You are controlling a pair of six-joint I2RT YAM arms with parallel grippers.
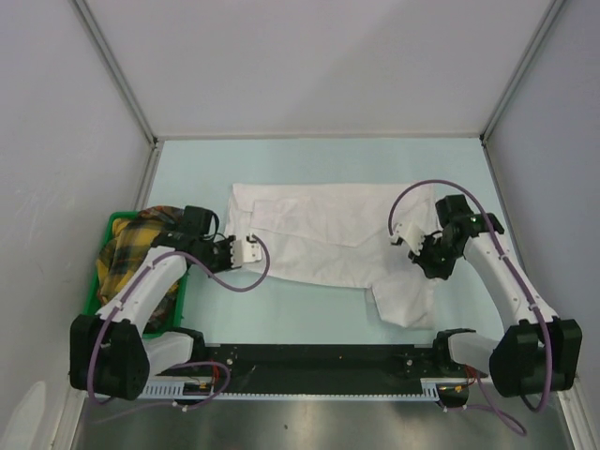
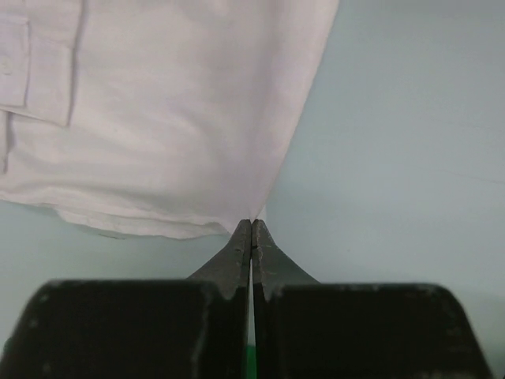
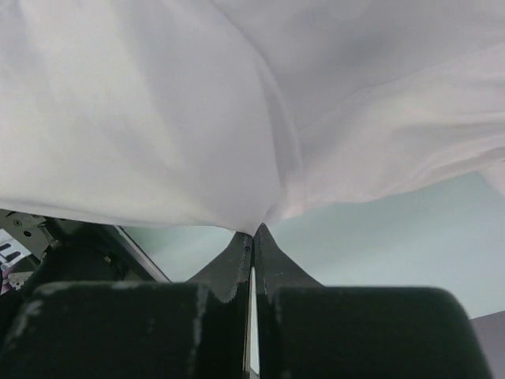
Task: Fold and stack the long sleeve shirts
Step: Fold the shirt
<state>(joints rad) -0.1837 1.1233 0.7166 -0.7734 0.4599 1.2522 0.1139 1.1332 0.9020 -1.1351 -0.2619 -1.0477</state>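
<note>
Left gripper (image 2: 252, 229): jaws fully closed, tips pinching the corner of the long sleeve shirt (image 1: 319, 234) at its near-left edge; the cloth ran up and away from the tips in a taut line, with a stitched cuff or placket showing at the far left of the left wrist view. Right gripper (image 3: 254, 234): jaws likewise pressed together, nipping a fold of the same shirt on its right side; there the white cloth was gathered into the tips and draped above them, with the table (image 1: 309, 305) visible underneath. From above, the shirt lay wrinkled and mostly spread across the middle of the pale green table, between the two arms, its long axis running left to right. A flap of it trailed toward the near edge at the right, just beside the right arm. A green bin (image 1: 97, 281) stood at the table's left edge, beside the left arm, holding a yellow plaid cloth (image 1: 127, 246).
</note>
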